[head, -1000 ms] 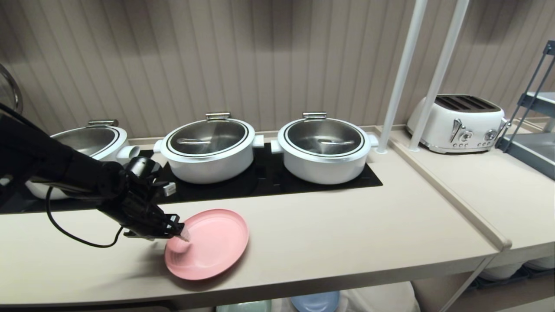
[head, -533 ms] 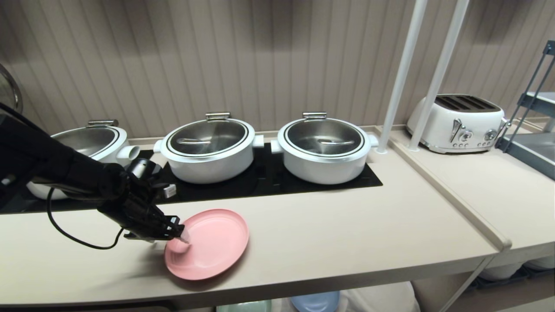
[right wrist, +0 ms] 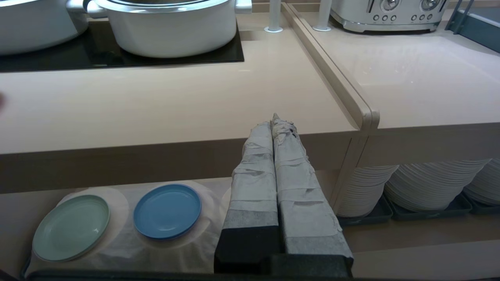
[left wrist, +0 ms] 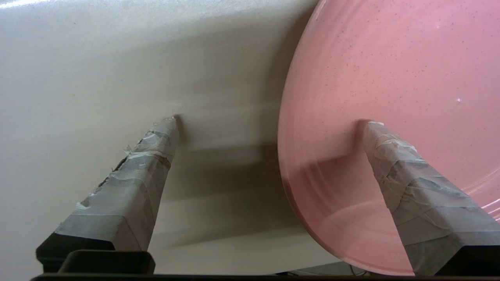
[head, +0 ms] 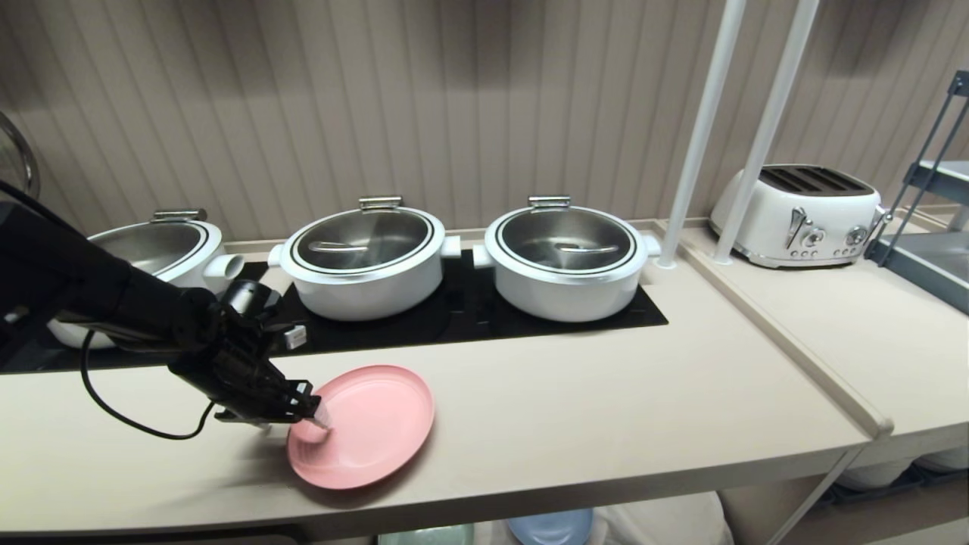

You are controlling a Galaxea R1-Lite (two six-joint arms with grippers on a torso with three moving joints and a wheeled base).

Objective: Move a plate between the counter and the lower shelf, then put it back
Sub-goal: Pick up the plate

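The pink plate (head: 367,424) lies flat on the beige counter (head: 606,409), near its front edge. My left gripper (head: 299,420) is open and straddles the plate's left rim. In the left wrist view the left gripper (left wrist: 271,121) has one taped finger (left wrist: 406,175) over the plate (left wrist: 390,78) and the other finger (left wrist: 144,164) on the bare counter (left wrist: 97,58). My right gripper (right wrist: 275,119) is shut and empty, parked in front of the counter's edge. Below it shows the lower shelf (right wrist: 117,249) with its white cloth.
Three white pots (head: 363,257) stand on the black cooktop (head: 469,318) behind the plate. A white toaster (head: 799,216) and two white poles (head: 704,129) are at the right. A blue plate (right wrist: 167,210) and a green plate (right wrist: 71,227) lie on the shelf cloth; stacked white plates (right wrist: 429,183) fill the neighbouring compartment.
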